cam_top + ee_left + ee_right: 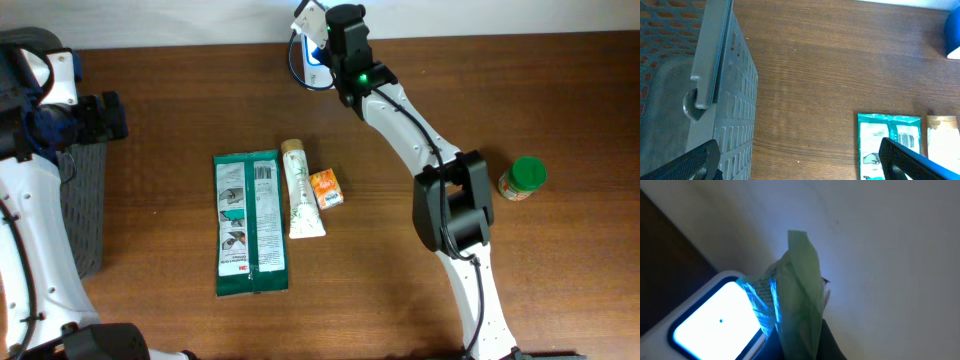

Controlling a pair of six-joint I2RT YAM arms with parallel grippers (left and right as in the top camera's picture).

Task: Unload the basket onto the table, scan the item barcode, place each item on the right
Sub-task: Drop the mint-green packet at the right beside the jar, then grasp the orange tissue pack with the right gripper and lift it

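Right wrist: right fingers (832, 350) are pinching shut on green packet (800, 295) by its lower edge. It is seeming light, crinkly, floppy. Scanner window (715, 325) is glowing just beside them. Left fingers (910, 160) are gaping, empty.

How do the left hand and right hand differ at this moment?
The left hand is open and empty; the right hand is shut on a pale green packet. The left hand hovers near the grey basket; the right hand holds its packet at the lit scanner.
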